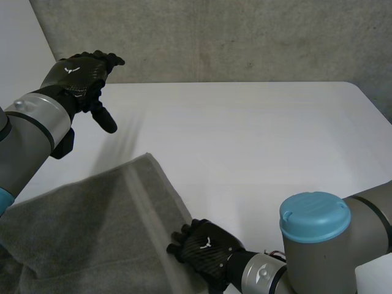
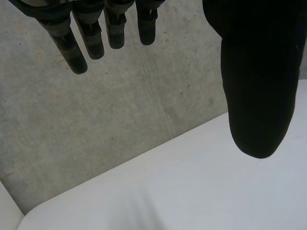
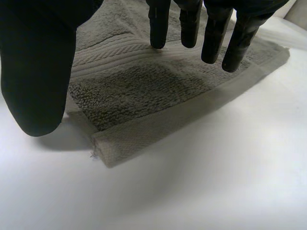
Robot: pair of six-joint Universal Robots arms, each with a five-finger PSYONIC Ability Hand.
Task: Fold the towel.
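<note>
A grey towel [image 1: 92,226] lies flat on the white table [image 1: 257,147] at the near left, with a ribbed band along its right edge. My right hand [image 1: 205,248] rests beside that right edge, near the towel's near corner [image 3: 103,148], open with straight fingers [image 3: 213,38] over the hem. My left hand [image 1: 79,76] is raised above the far left of the table, away from the towel, open with fingers [image 2: 91,33] spread and thumb [image 2: 259,91] apart, holding nothing.
A concrete wall [image 1: 233,37] stands behind the table's far edge. Bare white table stretches to the right of the towel and toward the back. My right arm [image 1: 324,245] fills the near right corner.
</note>
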